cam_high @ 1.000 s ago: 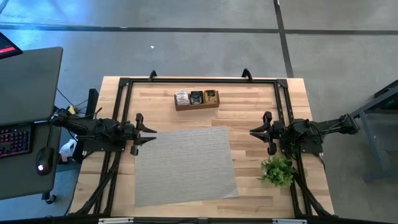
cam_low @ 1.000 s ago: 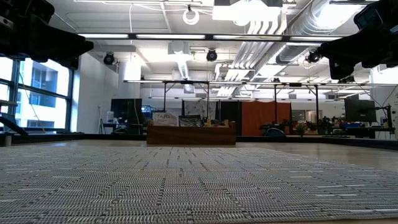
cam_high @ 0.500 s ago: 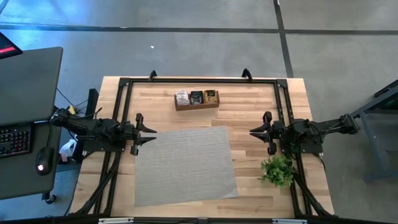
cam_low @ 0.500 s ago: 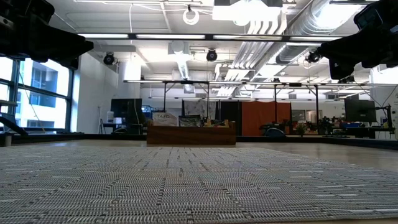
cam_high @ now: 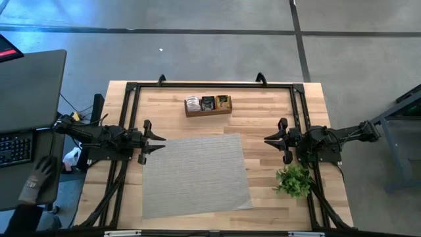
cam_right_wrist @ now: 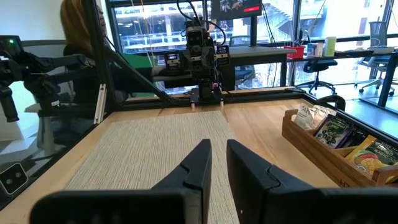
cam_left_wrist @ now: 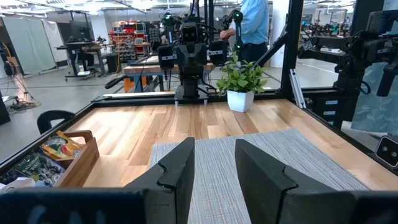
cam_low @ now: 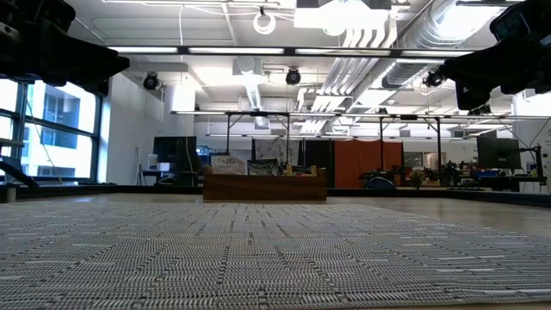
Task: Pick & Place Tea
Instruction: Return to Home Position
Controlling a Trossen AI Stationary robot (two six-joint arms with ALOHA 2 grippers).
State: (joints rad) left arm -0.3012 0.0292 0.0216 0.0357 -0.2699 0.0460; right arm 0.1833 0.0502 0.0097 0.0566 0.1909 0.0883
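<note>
Across the middle of the high view lies the table, with the grey mat covering its lower centre. I see no sachet on the mat. Both arms are pulled in to the table's side edges. The left gripper hangs at the mat's left edge, and the right gripper sits just off its upper right corner, above the plant.

The organizer stands at the table's upper centre, and all the tea I can find sits in its sections. In the wrist views the left fingers are spread apart, the right fingers only narrowly parted, and neither pair pinches anything.

I judge the sorting done and the homing step all but finished. The next move calls only for resting both arms, well away from the organizer.
</note>
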